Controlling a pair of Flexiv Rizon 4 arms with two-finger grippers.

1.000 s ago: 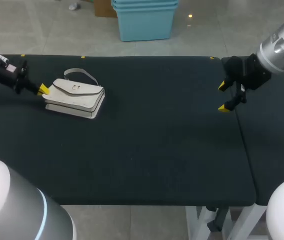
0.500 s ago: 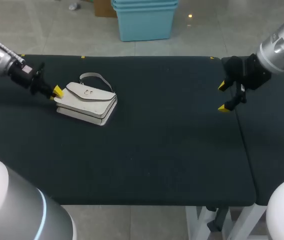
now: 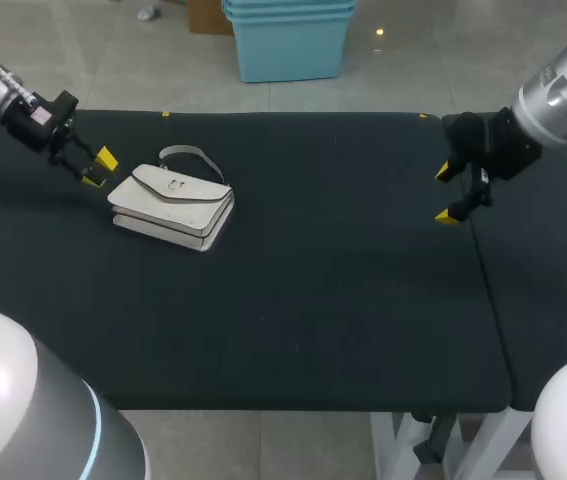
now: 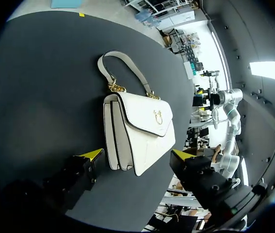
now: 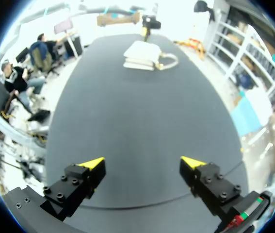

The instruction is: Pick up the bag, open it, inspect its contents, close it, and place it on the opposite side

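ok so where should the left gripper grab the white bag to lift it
Probably the handle, from above, one finger inside the loop: the bag lies flat, flap up, and the handle loops out free beyond its top edge. The left gripper is open, at the opposite edge.

Bag (image 4: pixel 127 148) contents hidden under flap (image 4: pixel 144 114); from right wrist, clasp (image 4: pixel 158 116) probably too small.

White bag (image 3: pixel 172 207), gold clasp (image 4: pixel 158 116), blk table (image 3: pixel 343 270)
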